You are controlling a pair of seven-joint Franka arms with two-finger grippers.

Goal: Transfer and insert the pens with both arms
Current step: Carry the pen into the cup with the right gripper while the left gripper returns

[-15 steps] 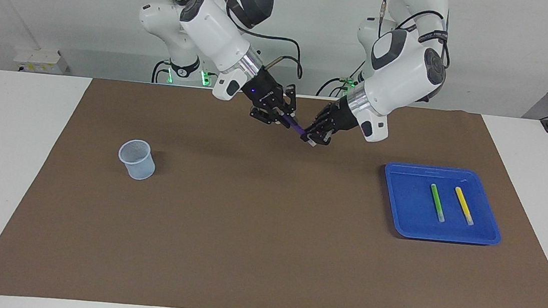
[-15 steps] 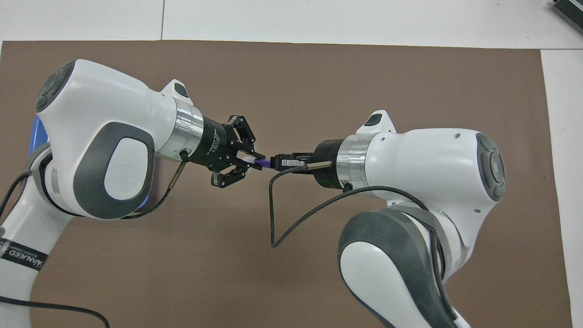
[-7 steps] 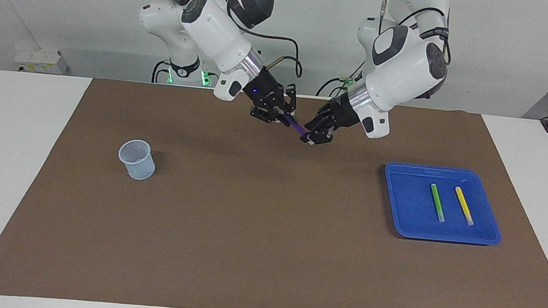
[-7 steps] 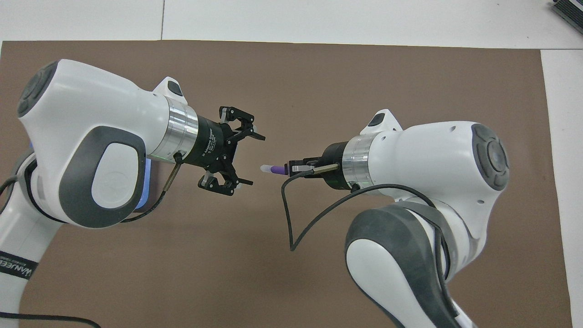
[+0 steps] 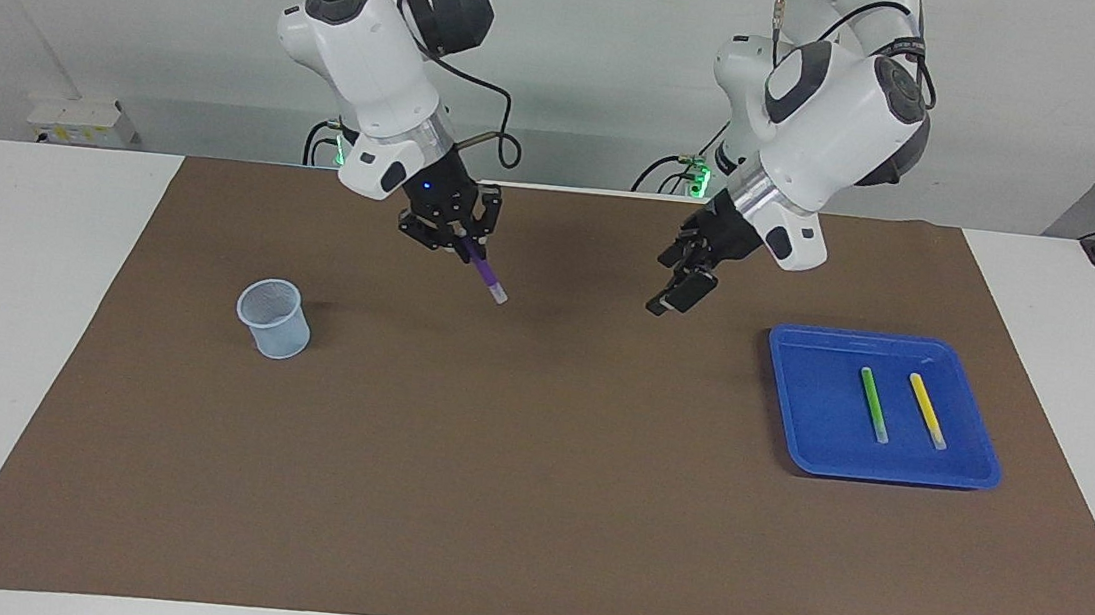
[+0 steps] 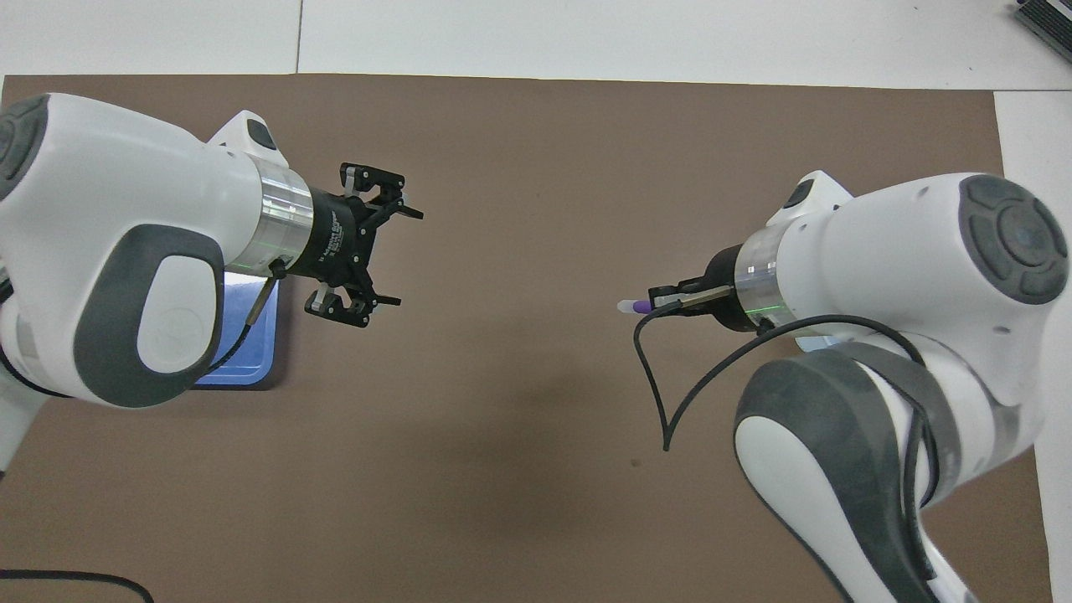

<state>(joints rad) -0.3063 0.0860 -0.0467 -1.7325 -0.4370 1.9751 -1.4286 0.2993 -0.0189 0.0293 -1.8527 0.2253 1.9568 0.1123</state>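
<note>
Carrying the purple pen [image 5: 487, 276], the right gripper [image 5: 455, 238] was clamped on it above the mat, well short of the cup [image 5: 274, 318]. Left gripper [image 5: 680, 285] hung spread and empty near the tray [image 5: 981, 479]; next move likely needed the pen upright over the cup

Lighting: bright, even, from above. Shadows: soft, faint patches on the brown mat [image 5: 532, 467] beneath both arms. Glare: mild sheen on white arm shells. Focus: sharp throughout; no evident edge distortion.
</note>
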